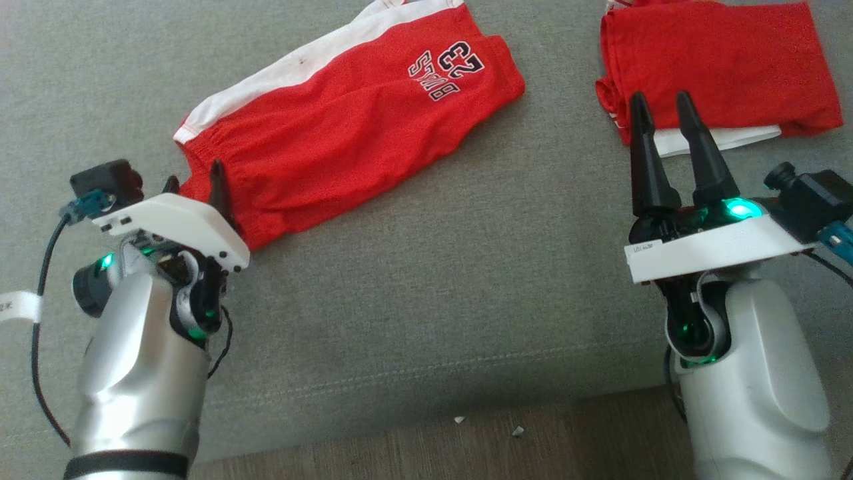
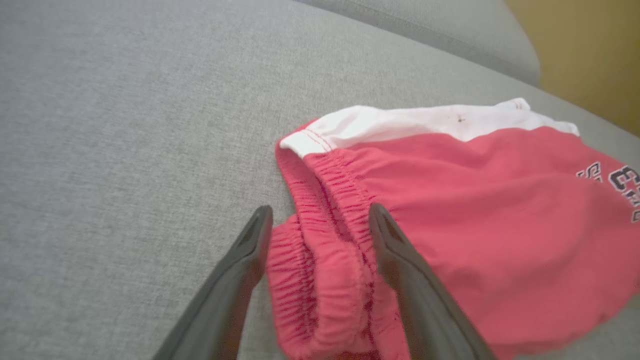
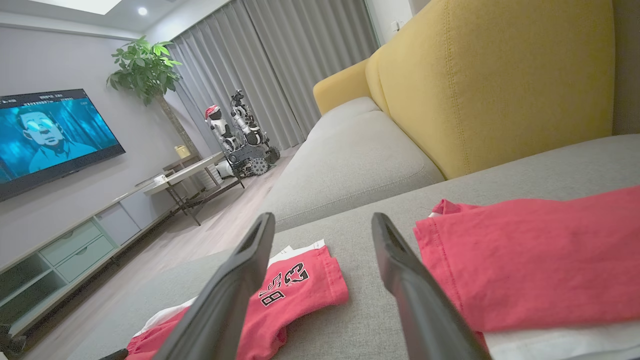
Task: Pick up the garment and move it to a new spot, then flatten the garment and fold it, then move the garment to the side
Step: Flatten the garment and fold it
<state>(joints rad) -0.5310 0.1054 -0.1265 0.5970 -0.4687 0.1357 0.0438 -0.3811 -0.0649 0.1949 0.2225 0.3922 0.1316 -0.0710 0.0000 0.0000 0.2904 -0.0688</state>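
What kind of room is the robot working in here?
Most likely a home living room: a grey sofa with a yellow back cushion, a wall television, and a potted plant by long curtains.

Two red garments (image 1: 346, 127) (image 1: 720, 60), two tools (image 1: 193, 175) (image 1: 661, 97), one grey sofa (image 1: 426, 300)

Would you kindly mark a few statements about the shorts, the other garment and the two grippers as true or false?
1. The left gripper is open, its fingers on either side of the waistband of the red shorts. True.
2. The right gripper is shut on the folded red garment. False: it is open and grips nothing.
3. The shorts lie on a gray sofa seat. True.
4. The stripe along the shorts is blue. False: the stripe is white.
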